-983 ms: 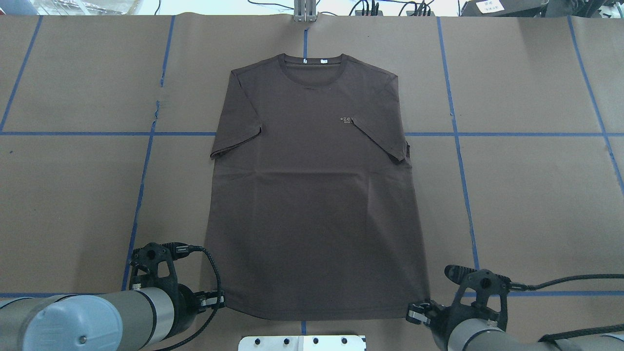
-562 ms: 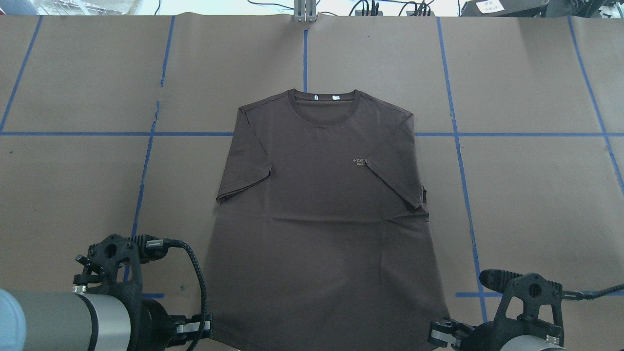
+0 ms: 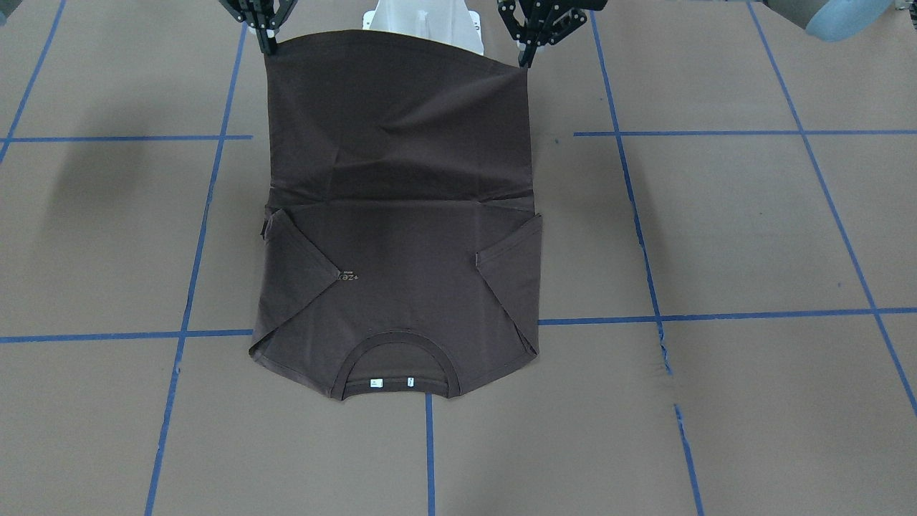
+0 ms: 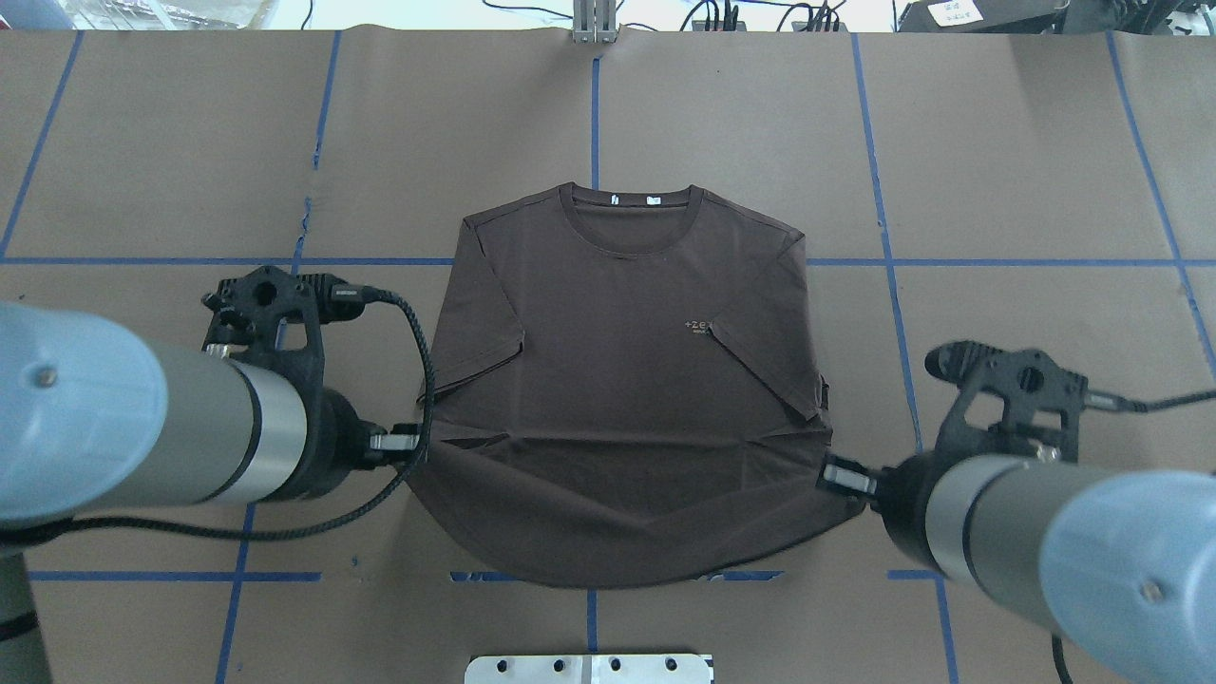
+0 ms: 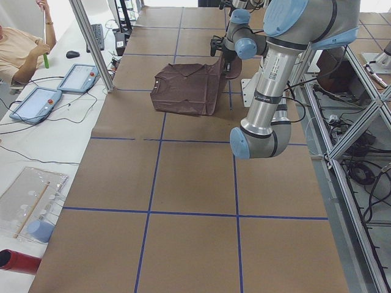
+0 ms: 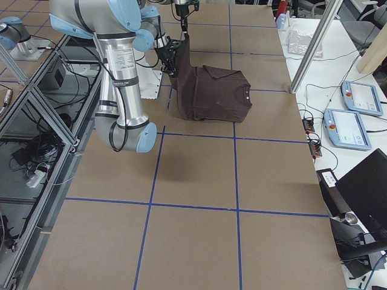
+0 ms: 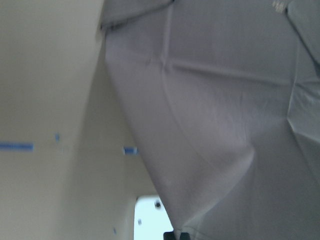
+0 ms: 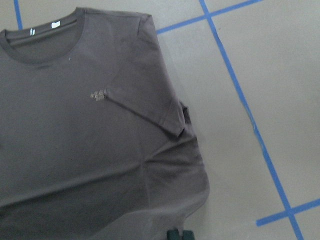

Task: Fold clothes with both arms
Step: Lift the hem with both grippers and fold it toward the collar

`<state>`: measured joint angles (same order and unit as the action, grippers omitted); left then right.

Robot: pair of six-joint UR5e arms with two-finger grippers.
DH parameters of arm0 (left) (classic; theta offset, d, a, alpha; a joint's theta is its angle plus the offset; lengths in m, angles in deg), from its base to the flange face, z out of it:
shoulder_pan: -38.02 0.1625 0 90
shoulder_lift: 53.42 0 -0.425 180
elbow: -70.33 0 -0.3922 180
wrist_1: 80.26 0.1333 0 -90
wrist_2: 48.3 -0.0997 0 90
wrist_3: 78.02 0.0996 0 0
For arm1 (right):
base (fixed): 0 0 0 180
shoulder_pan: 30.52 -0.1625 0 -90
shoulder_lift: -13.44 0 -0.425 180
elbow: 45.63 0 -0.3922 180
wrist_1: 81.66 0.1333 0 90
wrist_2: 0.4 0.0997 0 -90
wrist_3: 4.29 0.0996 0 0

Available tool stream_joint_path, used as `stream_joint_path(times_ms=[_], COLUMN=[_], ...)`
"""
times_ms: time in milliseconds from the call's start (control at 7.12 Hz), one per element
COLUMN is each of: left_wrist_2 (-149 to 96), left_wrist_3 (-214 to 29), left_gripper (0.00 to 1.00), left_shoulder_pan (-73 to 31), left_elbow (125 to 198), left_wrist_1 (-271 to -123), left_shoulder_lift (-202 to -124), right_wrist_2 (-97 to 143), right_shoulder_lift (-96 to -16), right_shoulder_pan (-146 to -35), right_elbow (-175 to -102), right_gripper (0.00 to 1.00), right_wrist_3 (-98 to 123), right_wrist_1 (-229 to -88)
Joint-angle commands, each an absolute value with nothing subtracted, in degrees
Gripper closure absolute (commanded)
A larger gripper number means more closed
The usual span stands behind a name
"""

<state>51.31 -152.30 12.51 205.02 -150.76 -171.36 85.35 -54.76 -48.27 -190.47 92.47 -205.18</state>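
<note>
Two corners of the dark brown T-shirt (image 4: pixel 617 380) are pinched: the left gripper (image 4: pixel 415 444) is clamped on the hem corner at its side, and the right gripper (image 4: pixel 828 472) is clamped on the opposite hem corner. Between them the lower part of the shirt is lifted off the table (image 4: pixel 1026 142) and hangs in a slack curve. The chest and the collar (image 4: pixel 632 201) lie flat on the brown paper, near the table's middle. The collar points away from the robot, and the pale logo (image 4: pixel 698 326) faces up.

One sleeve (image 4: pixel 765 366) is folded diagonally inward, with its lower edge touching the logo. The other sleeve (image 4: pixel 480 318) lies flat along the shirt's left edge.

Blue tape lines (image 4: pixel 1045 261) cross the paper, and some pass under the shirt. In the front-facing view the raised cloth hides part of the white base plate (image 4: pixel 589 668) at the robot's edge of the table. A black braided cable (image 4: pixel 421 366) loops from the left wrist, just beside the shirt's edge. In the left side view the near arm's elbow stands in front of the table edge, and the shirt shows beyond it.

Well apart from the shirt, off the paper, lie two tablet-like pendants (image 5: pixel 77 77). There too are an upright metal post (image 5: pixel 91 46), a seated person (image 5: pixel 18 49) and a red cylinder (image 5: pixel 18 261).
</note>
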Motion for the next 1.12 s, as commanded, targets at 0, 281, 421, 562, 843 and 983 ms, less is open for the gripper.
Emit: stream_joint_path(times_ms=[0, 281, 421, 562, 843, 983], left_wrist_2=[51.37, 51.1, 50.84, 50.84, 50.84, 50.84], left_wrist_3=[-147.56, -147.28, -146.76, -143.62, -140.61, -140.42], left_gripper=[1.0, 1.0, 1.0, 1.0, 1.0, 1.0], left_shoulder_pan=[5.08, 2.17, 1.29, -0.64, -3.54, -3.82], left_elbow=[193.78, 182.97, 177.7, 173.03, 162.06, 156.0], left_wrist_1=[-160.01, -168.02, -173.02, -177.59, -183.6, -188.66], left_shoulder_lift=[-172.68, -174.87, -175.06, -175.06, -179.68, -181.2], right_wrist_2=[93.79, 95.4, 95.31, 95.14, 94.87, 94.79], right_shoulder_lift=[-49.07, -48.97, -48.97, -48.44, -46.95, -46.77], right_shoulder_pan=[-66.31, -72.25, -73.05, -73.06, -72.88, -72.8], right_elbow=[-176.29, -165.13, -159.15, -153.0, -140.86, -137.16], right_gripper=[1.0, 1.0, 1.0, 1.0, 1.0, 1.0], right_wrist_3=[80.84, 78.59, 78.59, 78.59, 78.59, 78.41], right_wrist_1=[-202.88, -191.76, -185.69, -179.28, -167.67, -164.66])
